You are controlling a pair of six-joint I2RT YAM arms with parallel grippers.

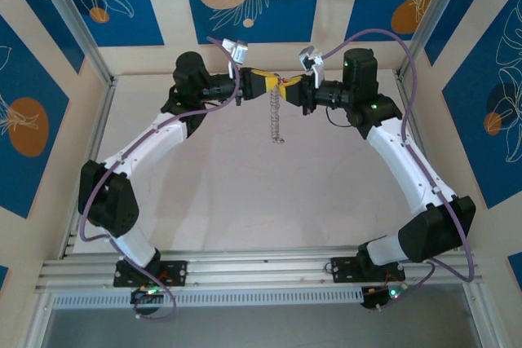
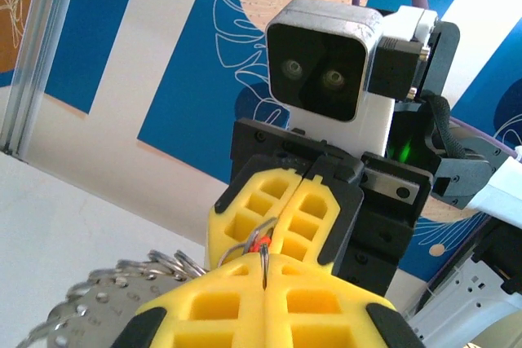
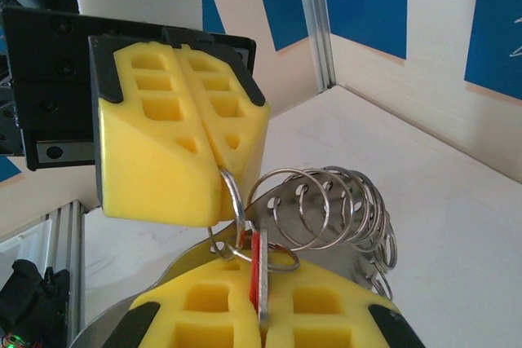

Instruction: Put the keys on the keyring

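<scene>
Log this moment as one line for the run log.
left gripper: shut on keyring | right gripper: shut on key | grippers tip to tip | keyring hangs below

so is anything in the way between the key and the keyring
Nothing visible. The red key, pinched in the right gripper, sits right at the end of the keyring, which the left gripper clamps. Only the keyring's own loops crowd beside it. Whether the key is already threaded is unclear.
</scene>
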